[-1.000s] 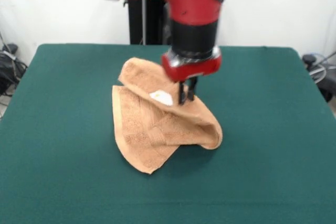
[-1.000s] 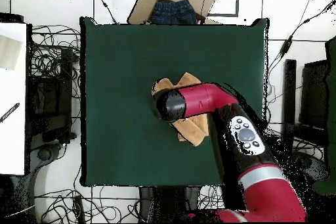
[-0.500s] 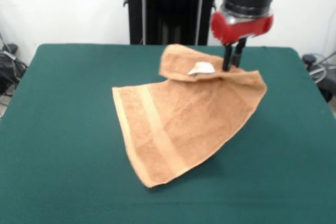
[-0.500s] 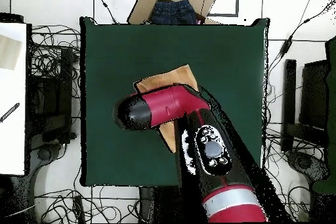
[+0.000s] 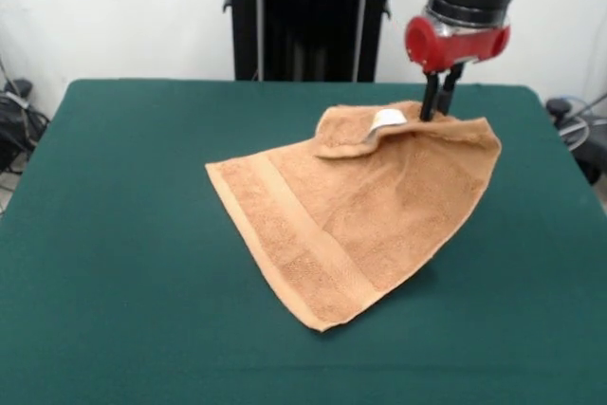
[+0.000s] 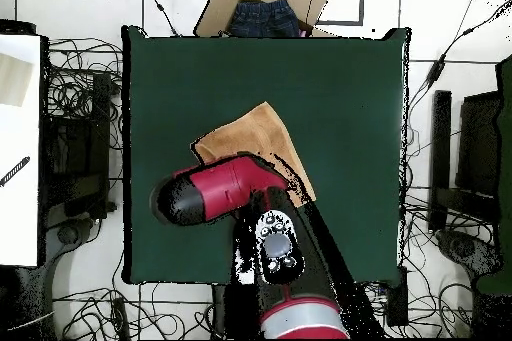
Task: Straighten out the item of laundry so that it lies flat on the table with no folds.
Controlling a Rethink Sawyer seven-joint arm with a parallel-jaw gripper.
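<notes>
The light orange-brown towel (image 5: 360,215) lies mostly spread on the dark green table (image 5: 114,234), with one border band toward its near left edge. Its far right corner is lifted and a flap is folded over there, showing the white tag (image 5: 387,119). My gripper (image 5: 436,106) is shut on that raised corner, above the table near its far right side. In the overhead view the red wrist (image 6: 205,192) covers the gripper and part of the towel (image 6: 255,137), which lies on the table (image 6: 330,87).
The black pedestal (image 5: 303,16) stands behind the table's far edge. In the overhead view a cardboard box with jeans (image 6: 265,7) sits beyond the table's top edge, a white surface (image 6: 18,137) is at the left, and cables lie all around.
My gripper has carried the towel corner to the right in the front view and higher. The bunched towel has opened out and now lies largely flat.
</notes>
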